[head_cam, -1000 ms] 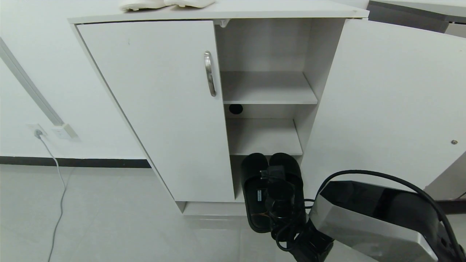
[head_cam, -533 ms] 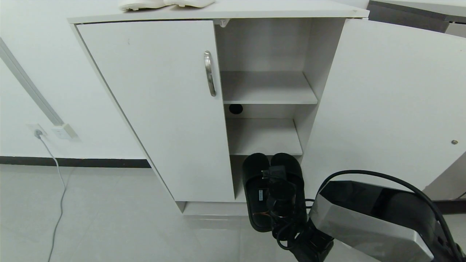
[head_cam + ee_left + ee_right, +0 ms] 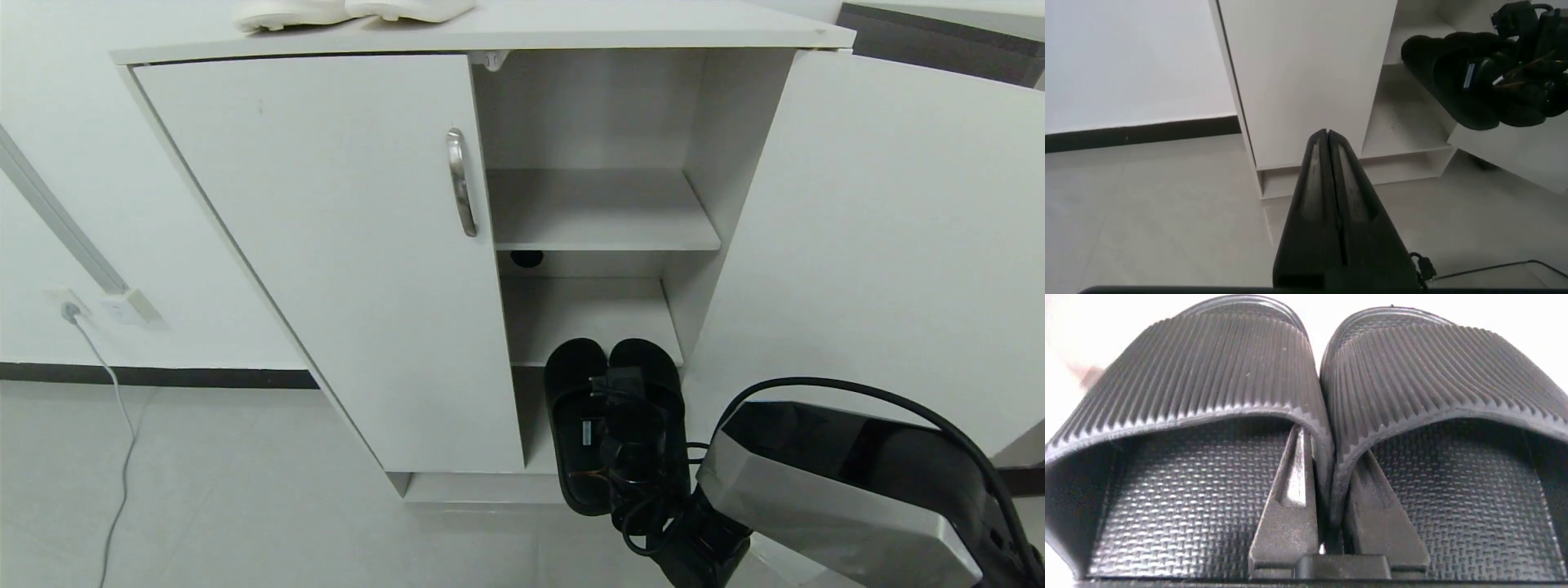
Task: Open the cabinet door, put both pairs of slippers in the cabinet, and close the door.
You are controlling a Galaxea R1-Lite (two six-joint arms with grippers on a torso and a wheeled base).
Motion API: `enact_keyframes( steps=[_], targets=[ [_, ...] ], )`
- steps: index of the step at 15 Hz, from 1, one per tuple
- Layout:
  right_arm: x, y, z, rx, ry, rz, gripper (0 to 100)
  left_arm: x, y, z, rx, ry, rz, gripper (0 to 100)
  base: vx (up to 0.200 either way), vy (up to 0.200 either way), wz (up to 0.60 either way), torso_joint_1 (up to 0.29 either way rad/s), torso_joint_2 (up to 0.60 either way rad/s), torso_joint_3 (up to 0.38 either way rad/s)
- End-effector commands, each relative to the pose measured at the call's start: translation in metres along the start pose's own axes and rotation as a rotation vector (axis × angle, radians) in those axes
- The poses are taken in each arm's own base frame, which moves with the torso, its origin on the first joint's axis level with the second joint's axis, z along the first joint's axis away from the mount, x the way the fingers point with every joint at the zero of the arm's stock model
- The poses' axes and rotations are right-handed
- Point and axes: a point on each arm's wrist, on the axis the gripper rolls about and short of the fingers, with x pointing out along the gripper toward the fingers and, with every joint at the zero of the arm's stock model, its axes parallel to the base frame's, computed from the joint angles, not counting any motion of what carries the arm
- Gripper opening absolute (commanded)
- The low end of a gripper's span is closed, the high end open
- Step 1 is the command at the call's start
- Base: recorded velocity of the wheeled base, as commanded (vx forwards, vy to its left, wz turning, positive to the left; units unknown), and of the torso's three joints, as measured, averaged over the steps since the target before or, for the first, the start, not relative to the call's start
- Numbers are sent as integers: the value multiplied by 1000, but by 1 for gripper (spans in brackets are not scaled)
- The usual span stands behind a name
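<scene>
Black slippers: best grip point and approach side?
Pinch the touching inner strap walls of the black slippers, one jaw inside each, coming in from the open heel end. They sit side by side, so one pinch carries both, as the right gripper shows.

You see the left gripper, fingers pressed together, over the floor and facing the cabinet and its closed door. Beside that door, the right gripper holds the slippers at the open compartment.
</scene>
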Motion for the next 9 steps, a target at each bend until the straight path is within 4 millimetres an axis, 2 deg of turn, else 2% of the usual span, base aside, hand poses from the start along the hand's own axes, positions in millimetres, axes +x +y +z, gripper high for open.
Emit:
enact_keyframes(
  steps=[1,6,8,9],
  targets=[
    [-1,1,1,2,-2,3,0,0,0,0,0,2,0,0,200,0,0,12,-2,2],
    [1,1,-3,-5,3,2,0,0,0,0,0,2,0,0,200,0,0,1,2,-2],
    [2,2,-3,-18,11,7,0,0,0,0,0,2,0,0,0,0,0,0,0,0],
    [10,5,-1,-37,25,4,0,0,0,0,-1,2,3,0,0,0,0,0,0,0]
  ],
)
